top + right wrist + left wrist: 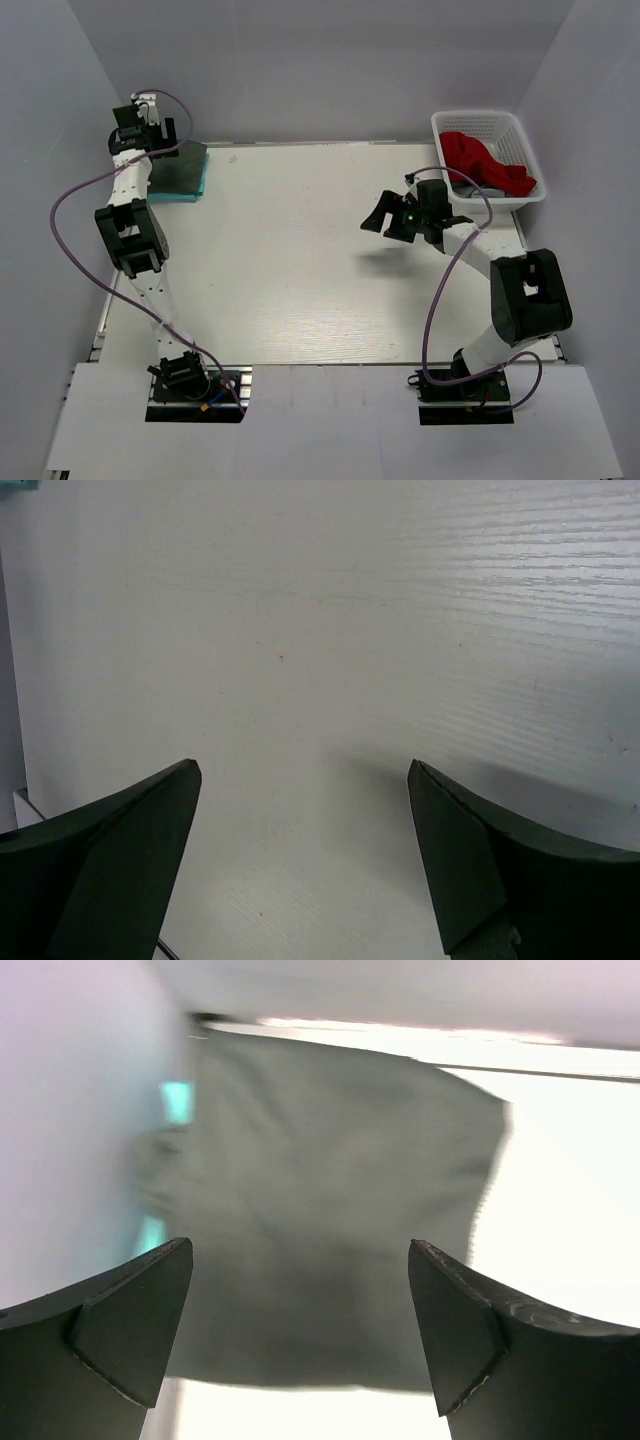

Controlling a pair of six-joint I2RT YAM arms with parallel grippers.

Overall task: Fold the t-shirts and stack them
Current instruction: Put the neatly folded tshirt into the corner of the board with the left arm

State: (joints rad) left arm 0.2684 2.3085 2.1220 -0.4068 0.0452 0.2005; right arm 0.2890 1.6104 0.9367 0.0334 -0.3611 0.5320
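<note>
The dark grey t-shirt (180, 168) lies folded to a rectangle at about 10 o'clock on the bench (300, 290), on top of the teal t-shirt (178, 1100), which shows only as a thin border along its near and right sides. So I judge the fold and the stack as good as done.

My left jaws hover just over the pile, spread wide and holding nothing. My right jaws are likewise apart and empty, hanging over bare bench at about 3 o'clock.

At 2 o'clock a white basket (480, 116) holds a red garment (480, 158). I cannot tell whether it counts as work left.

The pile sits tight in the far-left corner, with the side wall (60, 150) close at its 9 o'clock and the bench's far edge at 12. Open room lies toward 4 o'clock, across the wide middle.
</note>
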